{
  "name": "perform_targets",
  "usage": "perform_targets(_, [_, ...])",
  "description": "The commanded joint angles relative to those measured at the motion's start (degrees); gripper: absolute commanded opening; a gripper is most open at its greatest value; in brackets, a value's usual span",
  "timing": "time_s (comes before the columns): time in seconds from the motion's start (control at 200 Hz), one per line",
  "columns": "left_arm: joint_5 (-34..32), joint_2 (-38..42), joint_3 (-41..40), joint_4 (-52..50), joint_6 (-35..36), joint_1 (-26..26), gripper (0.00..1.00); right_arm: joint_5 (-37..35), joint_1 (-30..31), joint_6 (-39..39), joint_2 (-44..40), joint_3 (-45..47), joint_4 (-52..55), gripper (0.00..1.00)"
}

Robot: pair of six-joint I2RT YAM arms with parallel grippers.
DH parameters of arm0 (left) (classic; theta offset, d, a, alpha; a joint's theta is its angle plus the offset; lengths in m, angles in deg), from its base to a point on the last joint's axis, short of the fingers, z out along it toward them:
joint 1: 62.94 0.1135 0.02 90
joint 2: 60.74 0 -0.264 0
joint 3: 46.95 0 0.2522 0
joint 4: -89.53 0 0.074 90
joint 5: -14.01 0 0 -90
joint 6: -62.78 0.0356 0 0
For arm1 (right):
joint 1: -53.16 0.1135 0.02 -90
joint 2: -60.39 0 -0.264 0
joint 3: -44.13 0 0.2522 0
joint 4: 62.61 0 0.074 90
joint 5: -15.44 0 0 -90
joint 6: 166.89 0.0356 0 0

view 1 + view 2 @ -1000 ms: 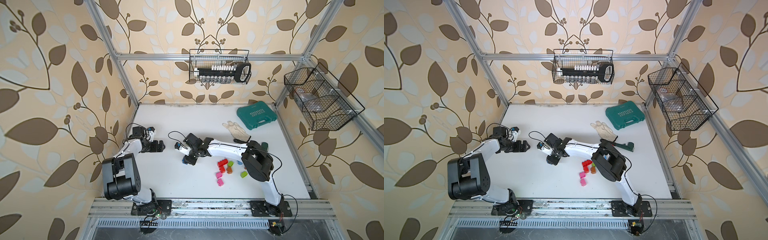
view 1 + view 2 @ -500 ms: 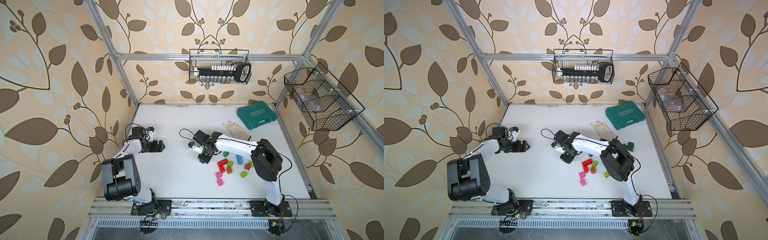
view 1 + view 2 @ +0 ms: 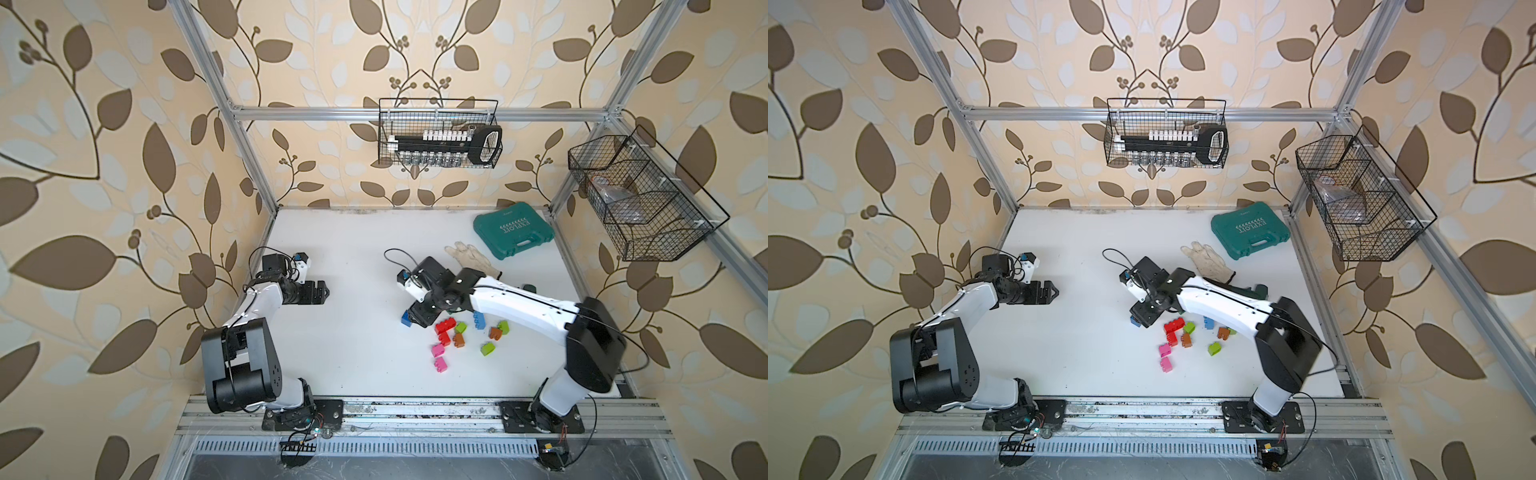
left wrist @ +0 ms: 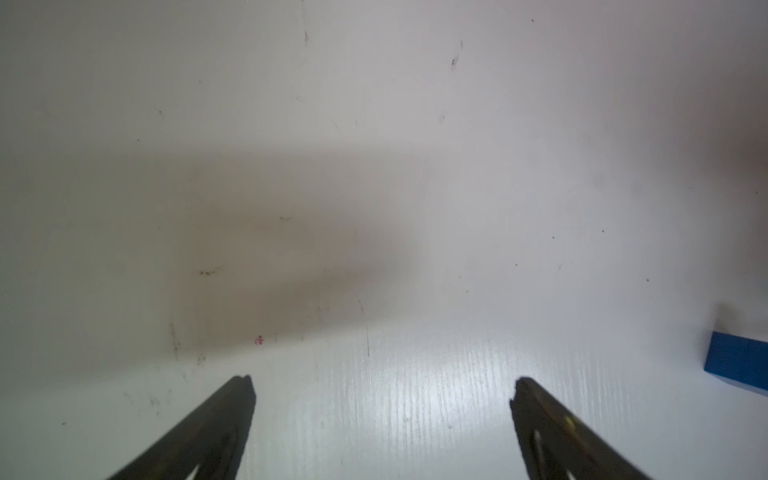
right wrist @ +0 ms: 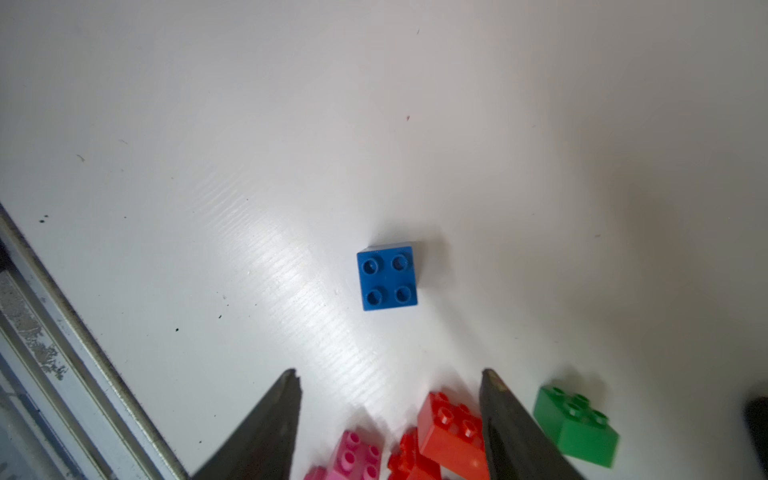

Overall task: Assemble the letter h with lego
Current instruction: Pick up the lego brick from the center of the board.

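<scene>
The right gripper point(image 5: 389, 372) has just let go. A second ago its fingers were nearly pressed together, out past the table's point(image 3: 340, 353) centre toward 9 o'clock. Now they stand spread with nothing between them, and the arm has swung back toward the pile point(image 3: 451, 332). The blue brick point(image 5: 387, 276) now sits free on the table, studs up and square, clear ahead of the fingertips and touching neither. In both top views it lies close to the table's centre point(image 3: 406, 319), at the gripper's 9 o'clock edge and just apart from the pile. The rest of the lego is scattered loose at about 4 o'clock from centre. The right wrist view shows a red brick point(image 5: 451, 432), a pink brick point(image 5: 353, 457) and a green brick point(image 5: 575, 424) around the fingers. The left gripper point(image 4: 382, 381) hangs at 9 o'clock over bare table, fingers wide and holding nothing, as it did a second ago. My reading is that the blue brick has been set down as a first stone for the h. Nothing is joined to it yet, so nearly all the building remains. The next move probably calls for fetching a second brick from the pile and lining it up on those studs. A careless reach could nudge the lone brick askew.
</scene>
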State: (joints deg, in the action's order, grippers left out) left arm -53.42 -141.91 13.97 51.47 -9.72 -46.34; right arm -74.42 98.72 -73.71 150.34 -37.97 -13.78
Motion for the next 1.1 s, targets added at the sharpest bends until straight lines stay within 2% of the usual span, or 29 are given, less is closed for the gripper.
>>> perform_targets(0.0, [3.64, 1.48, 0.08, -0.86, 2.58, 0.63, 0.99, -7.20, -7.82, 12.15, -3.82, 4.86, -3.08, 0.74])
perform_targets(0.065, [4.71, 0.46, 1.14, -1.97, 2.75, 0.63, 0.99, -3.68, -14.61, 17.96, -1.80, 2.60, 2.73, 0.72])
perform_targets(0.125, [5.03, -0.11, 1.87, -3.23, 3.02, 0.63, 0.99, -0.71, -18.31, 21.10, 0.79, 1.45, 6.45, 0.68])
perform_targets(0.24, [5.59, 0.24, 1.02, -3.00, 3.89, 0.63, 0.99, 2.31, -19.46, 23.34, 3.65, 2.05, 7.30, 0.60])
perform_targets(0.43, [3.14, 0.94, 2.41, -3.75, 6.46, 0.61, 0.99, 1.83, -19.38, 28.63, 7.52, 2.33, 6.76, 0.56])
perform_targets(0.62, [6.96, 1.38, 5.00, -8.24, 10.48, 0.60, 0.99, 1.55, -17.19, 21.88, 14.14, -1.94, 7.97, 0.56])
perform_targets(0.795, [9.00, 1.46, 8.03, -13.21, 12.65, 0.56, 0.99, -1.75, -13.50, 15.13, 19.96, -6.71, 11.95, 0.55])
perform_targets(0.945, [13.28, 1.16, 9.55, -14.96, 11.74, 0.55, 0.99, -4.59, -13.15, 12.43, 23.95, -9.31, 14.61, 0.49])
perform_targets(1.095, [14.70, 0.87, 10.32, -15.95, 11.15, 0.54, 0.99, -2.99, -12.98, 12.01, 23.54, -9.11, 13.91, 0.39])
